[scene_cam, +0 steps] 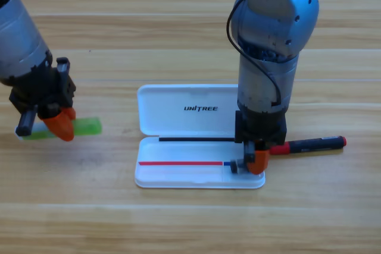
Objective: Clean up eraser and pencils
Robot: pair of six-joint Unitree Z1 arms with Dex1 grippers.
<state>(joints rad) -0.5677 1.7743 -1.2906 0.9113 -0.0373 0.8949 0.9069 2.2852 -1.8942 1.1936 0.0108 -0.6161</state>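
Wooden table [178, 224] | right pincer [250, 163] apparently grips dark eraser [237, 166] | left pincer [50, 122] holds translucent-green stick [83, 127]

Two grey arms enter from the top of the frame. The right arm [271, 40], upper centre-right, is a thick, glossy cylinder with a bluish sheen and a thin black cable looping down its side. The left arm [18, 46], at the upper-left edge, is matte grey. Each ends in a black block carrying orange tips, the left gripper [56, 122] and the right gripper [256, 160]; screws, if any, cannot be made out.
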